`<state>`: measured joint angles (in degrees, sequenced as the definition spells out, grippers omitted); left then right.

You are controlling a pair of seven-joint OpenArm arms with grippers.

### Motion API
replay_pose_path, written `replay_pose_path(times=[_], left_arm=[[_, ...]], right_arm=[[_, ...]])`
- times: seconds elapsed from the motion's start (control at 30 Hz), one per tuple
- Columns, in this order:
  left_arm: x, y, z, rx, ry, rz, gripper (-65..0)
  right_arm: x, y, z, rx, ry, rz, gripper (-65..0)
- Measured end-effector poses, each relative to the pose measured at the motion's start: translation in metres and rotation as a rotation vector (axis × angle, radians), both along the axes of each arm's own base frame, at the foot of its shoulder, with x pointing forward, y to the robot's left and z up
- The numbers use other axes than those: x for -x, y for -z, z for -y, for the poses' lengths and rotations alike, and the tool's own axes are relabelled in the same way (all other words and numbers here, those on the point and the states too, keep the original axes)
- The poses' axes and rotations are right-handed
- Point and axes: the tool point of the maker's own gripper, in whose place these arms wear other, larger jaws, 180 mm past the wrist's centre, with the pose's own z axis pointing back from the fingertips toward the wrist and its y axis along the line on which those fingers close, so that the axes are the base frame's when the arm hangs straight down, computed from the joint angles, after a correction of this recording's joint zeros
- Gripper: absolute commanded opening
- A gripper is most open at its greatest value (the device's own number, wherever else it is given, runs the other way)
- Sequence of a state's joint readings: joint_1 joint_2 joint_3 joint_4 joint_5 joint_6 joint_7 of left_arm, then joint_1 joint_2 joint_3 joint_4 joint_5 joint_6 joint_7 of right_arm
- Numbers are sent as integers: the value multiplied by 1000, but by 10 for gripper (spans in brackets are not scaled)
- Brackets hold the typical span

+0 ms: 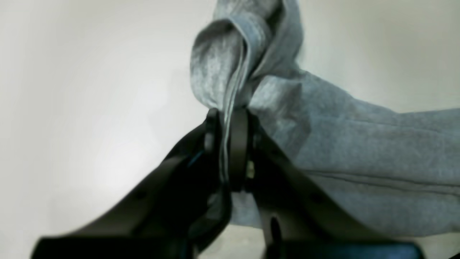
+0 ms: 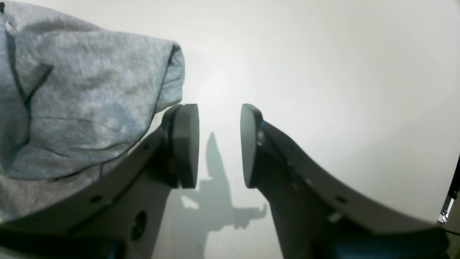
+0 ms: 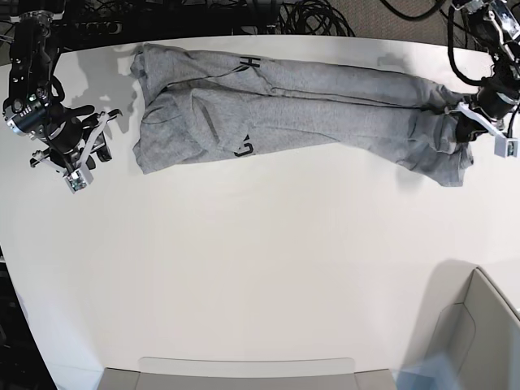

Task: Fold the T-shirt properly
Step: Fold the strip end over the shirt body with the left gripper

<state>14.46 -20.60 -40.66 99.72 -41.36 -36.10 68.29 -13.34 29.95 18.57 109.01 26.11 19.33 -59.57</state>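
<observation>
The heather-grey T-shirt [image 3: 309, 101] lies stretched in a long crumpled band across the far side of the white table [image 3: 260, 260], with bits of black lettering [image 3: 243, 149] showing. My left gripper [image 3: 463, 122] is shut on a bunched fold at the shirt's right end, and the left wrist view shows the cloth [image 1: 352, 151] pinched between the fingers of that gripper [image 1: 226, 124]. My right gripper [image 3: 101, 134] is open and empty just left of the shirt's left end. In the right wrist view that gripper [image 2: 220, 144] stands beside the shirt edge [image 2: 90, 90], not touching it.
Black cables [image 3: 309, 16] run along the table's far edge. A grey container [image 3: 475, 341] stands at the near right corner. A pale tray [image 3: 244, 370] lies along the front edge.
</observation>
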Motion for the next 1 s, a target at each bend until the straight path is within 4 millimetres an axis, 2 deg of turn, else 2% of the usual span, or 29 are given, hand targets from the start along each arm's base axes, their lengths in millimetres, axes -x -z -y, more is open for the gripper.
replay_pose_path(times=[0.1, 0.23, 0.3, 0.4, 0.63, 0.73, 0.93, 1.0], left_arm=[[-10, -7, 23, -10, 19, 46, -650], [3, 14, 69, 15, 30, -22, -650], [2, 15, 88, 14, 31, -31, -650], [-6, 13, 112, 34, 20, -7, -650], [-11, 24, 163, 154, 8, -44, -650], [-4, 25, 175, 186, -2, -53, -650], [-4, 24, 176, 188, -8, -49, -650], [-5, 24, 190, 212, 13, -48, -650]], right_arm=[[1, 1, 0, 0, 0, -2, -451], [0, 0, 0, -1, -1, 0, -451], [0, 0, -1, -4, -1, -1, -451], [1, 1, -1, -2, -1, -3, -451], [2, 3, -8, -30, -1, -4, -451], [1, 3, -7, -27, -1, -4, -451], [1, 2, -7, -27, -1, -1, -451], [2, 4, -11, -30, -13, -9, -451]])
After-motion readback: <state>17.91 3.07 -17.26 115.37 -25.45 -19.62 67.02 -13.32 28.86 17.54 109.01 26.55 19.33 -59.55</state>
